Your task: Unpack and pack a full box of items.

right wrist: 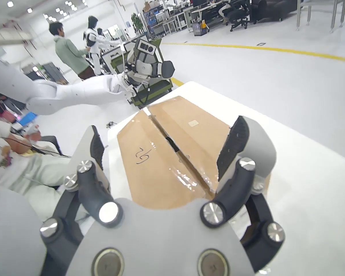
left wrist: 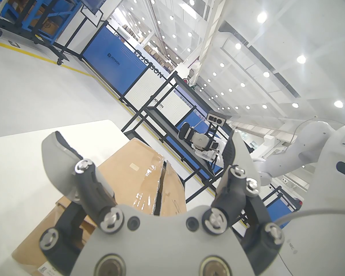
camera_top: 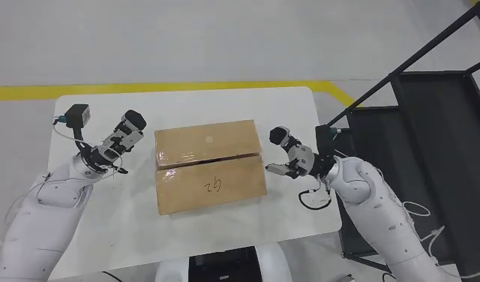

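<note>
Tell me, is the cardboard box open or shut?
Shut. On the cardboard box, both top flaps lie flat, meeting along a narrow centre seam.

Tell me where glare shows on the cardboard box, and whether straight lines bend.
Top view: even light on the cardboard box, no hard shadows on the table. Left wrist view: the clear tape along its seam glints under the ceiling lamps. Right wrist view: the clear tape glints likewise; the yellow floor line curves.

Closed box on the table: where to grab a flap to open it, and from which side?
Likely the centre seam of the box: hook a flap edge from above. Both flaps lie flat, the seam gapes slightly, and it runs between the open left hand and right hand.
</note>
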Controlling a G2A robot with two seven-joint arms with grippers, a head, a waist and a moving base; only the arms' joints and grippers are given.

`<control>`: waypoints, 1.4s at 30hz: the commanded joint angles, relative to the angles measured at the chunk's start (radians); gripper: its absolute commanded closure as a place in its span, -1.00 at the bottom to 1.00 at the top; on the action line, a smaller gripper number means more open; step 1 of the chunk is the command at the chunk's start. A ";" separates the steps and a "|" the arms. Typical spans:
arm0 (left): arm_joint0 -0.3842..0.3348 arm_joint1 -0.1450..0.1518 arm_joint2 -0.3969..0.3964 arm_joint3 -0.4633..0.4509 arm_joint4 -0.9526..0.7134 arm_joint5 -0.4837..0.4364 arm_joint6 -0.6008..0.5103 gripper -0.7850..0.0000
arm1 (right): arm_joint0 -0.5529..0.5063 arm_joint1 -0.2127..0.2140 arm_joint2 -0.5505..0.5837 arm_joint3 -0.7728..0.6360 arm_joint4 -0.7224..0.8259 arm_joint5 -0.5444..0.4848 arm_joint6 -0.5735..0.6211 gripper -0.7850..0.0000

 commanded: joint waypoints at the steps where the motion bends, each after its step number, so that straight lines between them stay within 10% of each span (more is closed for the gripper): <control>1: -0.001 0.002 0.000 -0.022 0.016 0.004 -0.025 -1.00 | 0.010 0.017 -0.035 0.018 0.221 0.000 0.142 -1.00; 7: -0.031 0.028 0.015 -0.049 -0.019 -0.009 -0.294 -1.00 | 0.100 0.079 -0.110 0.125 0.765 0.025 0.674 -1.00; 15: -0.058 0.120 0.111 -0.154 -0.096 0.187 -0.546 -1.00 | 0.148 0.152 -0.127 0.101 1.124 0.330 0.988 -1.00; 31: -0.028 0.254 0.114 -0.103 -0.359 0.118 -0.476 -1.00 | 0.154 0.175 -0.128 0.099 1.152 0.382 1.040 -1.00; 42: 0.066 0.327 -0.003 -0.108 -0.362 0.288 -0.647 -1.00 | 0.154 0.175 -0.128 0.099 1.152 0.382 1.040 -1.00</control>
